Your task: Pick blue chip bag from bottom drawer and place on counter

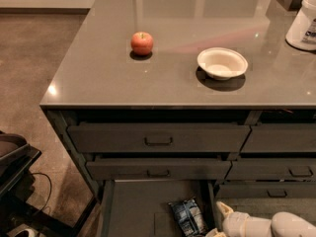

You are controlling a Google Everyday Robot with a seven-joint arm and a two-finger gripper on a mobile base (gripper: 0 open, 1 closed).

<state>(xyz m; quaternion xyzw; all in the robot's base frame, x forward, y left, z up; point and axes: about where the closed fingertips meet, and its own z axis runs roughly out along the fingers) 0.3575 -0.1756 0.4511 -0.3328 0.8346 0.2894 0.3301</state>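
Blue chip bag (187, 216) lies flat in bottom drawer (131, 206), right side. Gripper (217, 222) low, just beside it, jaws spread I think, prob. set to pinch. Counter (98, 78) above = drop spot.

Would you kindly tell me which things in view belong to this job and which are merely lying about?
Job: crinkled dark blue foil chip bag; open dark grey bottom drawer it lies in; glossy grey stone-like counter; robot's cream gripper, low at the bag's right, fingers apart.
Lying about: round red apple; shallow white bowl; white labelled tub, all on the counter.
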